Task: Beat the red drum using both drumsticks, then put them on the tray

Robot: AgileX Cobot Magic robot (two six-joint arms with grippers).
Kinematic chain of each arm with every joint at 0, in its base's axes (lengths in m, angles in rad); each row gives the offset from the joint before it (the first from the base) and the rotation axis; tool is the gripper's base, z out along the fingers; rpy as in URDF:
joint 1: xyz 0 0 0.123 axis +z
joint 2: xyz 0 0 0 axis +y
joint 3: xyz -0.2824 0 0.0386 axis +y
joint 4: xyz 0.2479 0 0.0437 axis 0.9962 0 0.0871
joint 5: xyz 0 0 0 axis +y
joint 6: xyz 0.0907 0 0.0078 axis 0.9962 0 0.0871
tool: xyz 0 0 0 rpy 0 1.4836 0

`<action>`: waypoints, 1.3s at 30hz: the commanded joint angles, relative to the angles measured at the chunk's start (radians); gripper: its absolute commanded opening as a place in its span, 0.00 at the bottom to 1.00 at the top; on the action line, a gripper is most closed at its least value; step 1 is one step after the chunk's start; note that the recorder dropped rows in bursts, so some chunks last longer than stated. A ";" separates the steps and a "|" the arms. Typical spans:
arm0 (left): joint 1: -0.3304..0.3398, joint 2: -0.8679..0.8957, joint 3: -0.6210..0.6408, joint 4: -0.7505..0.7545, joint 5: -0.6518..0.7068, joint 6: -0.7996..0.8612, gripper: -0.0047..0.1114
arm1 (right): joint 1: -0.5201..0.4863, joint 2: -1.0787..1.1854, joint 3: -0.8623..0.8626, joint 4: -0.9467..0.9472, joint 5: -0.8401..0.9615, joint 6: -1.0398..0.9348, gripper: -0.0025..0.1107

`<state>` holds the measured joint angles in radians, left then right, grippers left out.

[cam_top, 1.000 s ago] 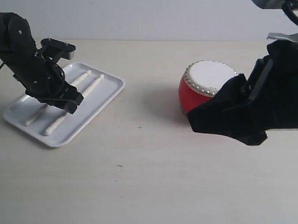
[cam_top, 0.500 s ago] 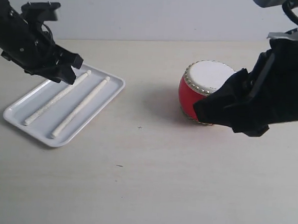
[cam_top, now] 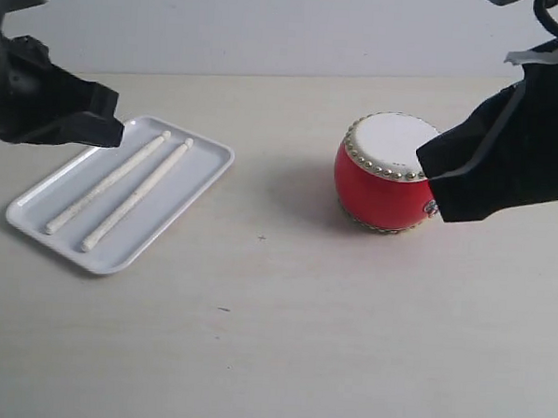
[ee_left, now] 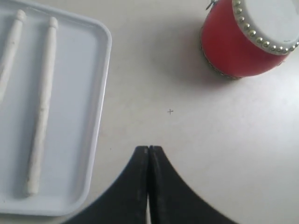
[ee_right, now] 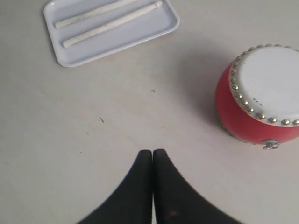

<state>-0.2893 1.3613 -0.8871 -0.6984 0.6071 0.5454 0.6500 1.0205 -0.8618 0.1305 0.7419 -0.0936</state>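
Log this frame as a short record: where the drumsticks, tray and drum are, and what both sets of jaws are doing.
drumsticks: two, lying side by side in the tray, roughly parallel
tray: flat on the table, on the left of the exterior view
red drum: on the table, white head facing up, well apart from the tray
left jaws: shut, holding nothing
right jaws: shut, holding nothing
task state: both sticks on the tray, neither held
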 commanded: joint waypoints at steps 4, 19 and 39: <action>-0.003 -0.291 0.195 -0.069 -0.128 0.082 0.04 | 0.002 -0.008 -0.003 -0.017 -0.085 0.002 0.02; -0.003 -0.519 0.302 -0.088 -0.043 0.082 0.04 | 0.002 -0.008 -0.003 0.079 -0.130 0.044 0.02; -0.003 -0.552 0.302 -0.550 0.315 0.452 0.04 | 0.002 -0.008 -0.003 0.079 -0.146 0.044 0.02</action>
<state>-0.2893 0.8145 -0.5899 -1.2506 0.9141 0.9885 0.6500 1.0205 -0.8618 0.2071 0.6098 -0.0498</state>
